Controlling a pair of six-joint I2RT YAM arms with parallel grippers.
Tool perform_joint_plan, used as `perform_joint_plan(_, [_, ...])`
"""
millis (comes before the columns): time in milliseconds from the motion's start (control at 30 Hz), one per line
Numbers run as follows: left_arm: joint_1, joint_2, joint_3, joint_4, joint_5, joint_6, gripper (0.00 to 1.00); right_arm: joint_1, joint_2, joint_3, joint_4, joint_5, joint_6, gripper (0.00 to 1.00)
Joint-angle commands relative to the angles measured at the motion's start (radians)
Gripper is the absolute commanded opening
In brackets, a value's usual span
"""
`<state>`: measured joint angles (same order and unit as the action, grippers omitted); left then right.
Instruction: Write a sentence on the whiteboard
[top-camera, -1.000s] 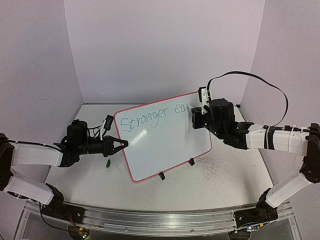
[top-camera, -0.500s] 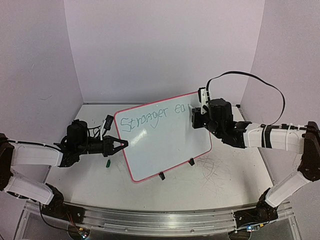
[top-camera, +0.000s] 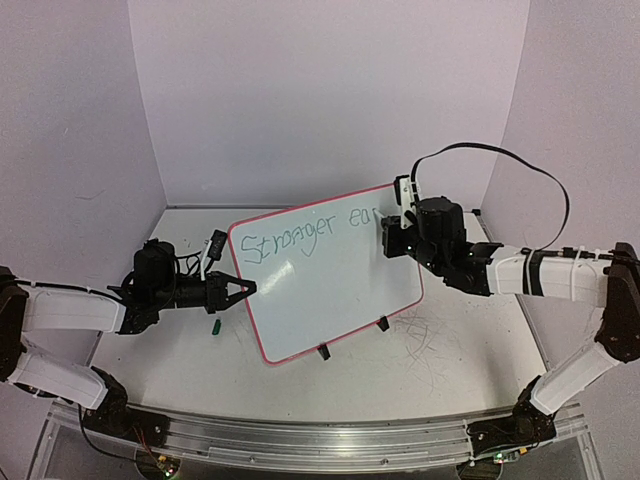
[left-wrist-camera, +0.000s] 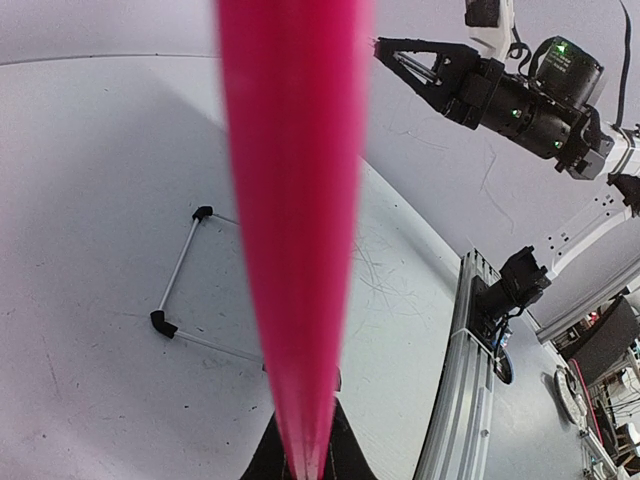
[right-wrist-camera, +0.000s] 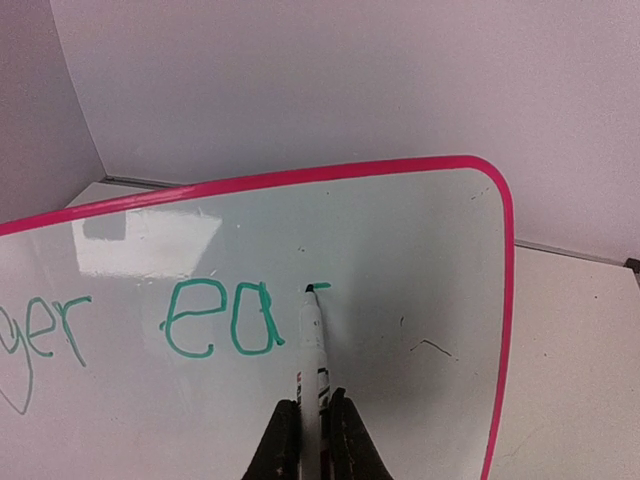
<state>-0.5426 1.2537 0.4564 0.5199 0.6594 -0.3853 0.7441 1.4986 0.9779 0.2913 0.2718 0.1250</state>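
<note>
Two grippers engage the whiteboard (top-camera: 335, 290), which stands tilted at the centre of the table (top-camera: 450, 370) with its two black clip feet (top-camera: 322, 351) on the near edge. The left gripper (top-camera: 246, 288) is clenched on the board's left pink rim. The right gripper (right-wrist-camera: 312, 420) grasps a marker (right-wrist-camera: 313, 345), tip touching the board at far right. The sentence (top-camera: 308, 236), in green, reads "Stronger ea" plus a short stroke at the tip. A small green object (top-camera: 214, 326) lies beside the left gripper.
</note>
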Motion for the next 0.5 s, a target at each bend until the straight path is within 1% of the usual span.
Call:
perform_joint_plan(0, [0.004, -0.018, 0.024, -0.008, -0.027, 0.074, 0.0, 0.007, -0.019, 0.004, 0.0, -0.034, 0.014, 0.0])
perform_joint_plan(467, [0.004, -0.014, 0.025, -0.008, -0.026, 0.075, 0.0, 0.011, -0.05, -0.067, -0.032, -0.031, 0.042, 0.0])
